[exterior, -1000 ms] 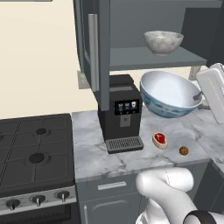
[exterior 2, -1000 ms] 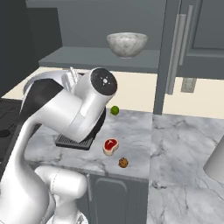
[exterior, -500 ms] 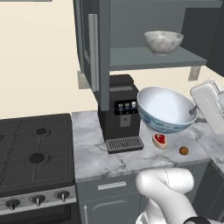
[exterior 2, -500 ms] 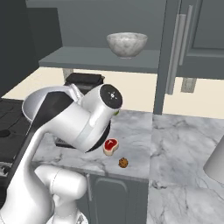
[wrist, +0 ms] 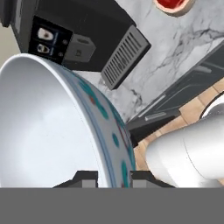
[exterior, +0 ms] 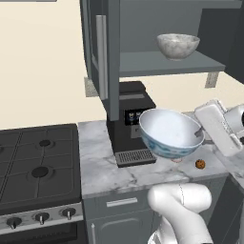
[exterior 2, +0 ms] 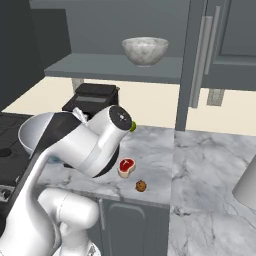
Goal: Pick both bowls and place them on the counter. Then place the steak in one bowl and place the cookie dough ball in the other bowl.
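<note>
Rendered frames, evenly and softly lit, moderately bright, no visible lamp; focus is sharp throughout, with no motion blur and no bending at the edges. Shadows are faint and diffuse: none visible on the counter (exterior: 102, 167) beneath the white bowl (exterior: 169, 132) clamped between the jaws, and darker shade inside the open cabinet (exterior 2: 105, 30) high above the jaws, around the marbled bowl (exterior 2: 145, 50). No harsh glare; the white bowl's interior just beside the jaws shows a smooth pale gradient in the hand view, and textures look slightly coarse.
</note>
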### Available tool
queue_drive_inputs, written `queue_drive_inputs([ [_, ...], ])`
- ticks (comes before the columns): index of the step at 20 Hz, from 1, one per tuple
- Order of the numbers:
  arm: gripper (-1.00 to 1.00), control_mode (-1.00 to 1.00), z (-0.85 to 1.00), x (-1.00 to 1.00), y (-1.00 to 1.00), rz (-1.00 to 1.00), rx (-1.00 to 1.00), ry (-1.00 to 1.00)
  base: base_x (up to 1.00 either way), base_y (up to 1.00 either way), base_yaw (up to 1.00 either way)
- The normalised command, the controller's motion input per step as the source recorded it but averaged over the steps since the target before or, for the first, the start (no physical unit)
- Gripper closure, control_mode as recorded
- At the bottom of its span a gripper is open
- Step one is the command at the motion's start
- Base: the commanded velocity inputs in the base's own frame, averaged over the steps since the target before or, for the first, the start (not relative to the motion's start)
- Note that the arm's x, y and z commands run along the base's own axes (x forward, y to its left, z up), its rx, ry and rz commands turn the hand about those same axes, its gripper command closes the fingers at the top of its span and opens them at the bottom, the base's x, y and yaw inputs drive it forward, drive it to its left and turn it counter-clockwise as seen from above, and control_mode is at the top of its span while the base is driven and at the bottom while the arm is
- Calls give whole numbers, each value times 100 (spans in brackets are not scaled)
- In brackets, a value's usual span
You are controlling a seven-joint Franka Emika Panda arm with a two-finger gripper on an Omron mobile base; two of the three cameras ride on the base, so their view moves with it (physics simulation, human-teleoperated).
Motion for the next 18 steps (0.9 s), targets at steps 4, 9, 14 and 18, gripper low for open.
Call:
queue_drive_inputs([
  [4, 100, -100, -28, 1, 32, 8, 0, 10, 0, 0, 0],
  [9, 100, -100, -32, 6, 28, 5, 0, 5, 0, 0, 0],
  [14, 100, -100, -25, 5, 29, 2, 0, 1, 0, 0, 0],
  [18, 100, -100, -20, 10, 25, 0, 0, 2, 0, 0, 0],
])
